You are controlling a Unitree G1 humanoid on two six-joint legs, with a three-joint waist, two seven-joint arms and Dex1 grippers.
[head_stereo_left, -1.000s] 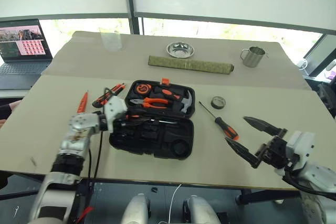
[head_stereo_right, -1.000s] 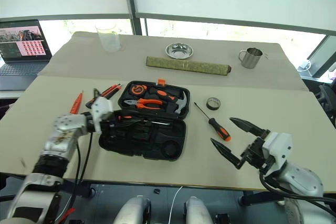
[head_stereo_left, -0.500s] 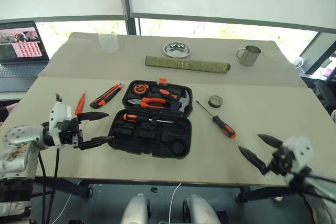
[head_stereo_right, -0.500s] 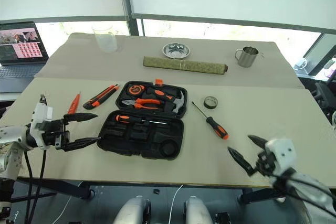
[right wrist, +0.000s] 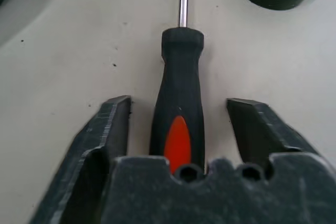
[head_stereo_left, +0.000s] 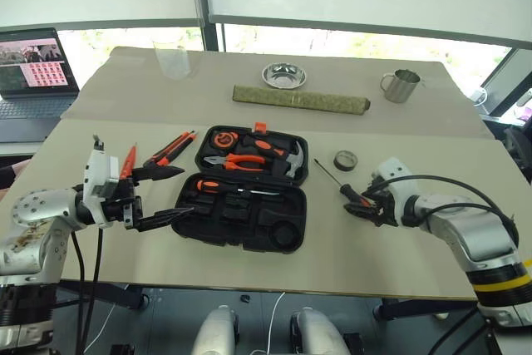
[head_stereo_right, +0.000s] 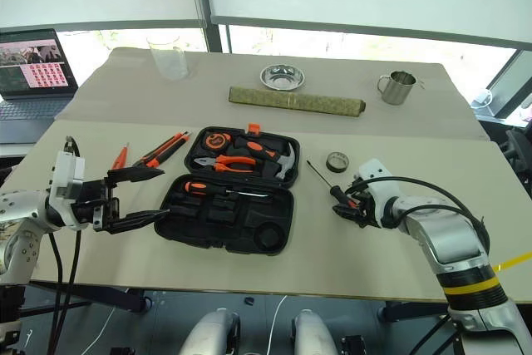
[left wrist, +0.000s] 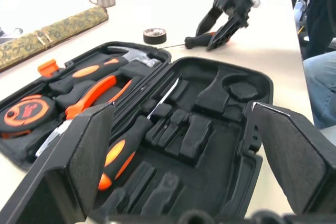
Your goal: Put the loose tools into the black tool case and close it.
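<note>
As our right gripper (right wrist: pixel 178 108) straddled the black-and-orange long-shafted screwdriver (right wrist: pixel 178 119), fingers spread, not yet pinching, we judged next: squeeze & lift.

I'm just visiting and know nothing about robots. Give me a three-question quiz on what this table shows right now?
1. True or false: the black tool case is shut.
2. Which end effector straddles the screwdriver on the table: A left, B right?
3. What round thing lies just beyond that screwdriver?

Key: 1 false, it lies open. 2 B, the right end effector, fingers either side of the handle, not yet touching. 3 the tape roll.
</note>
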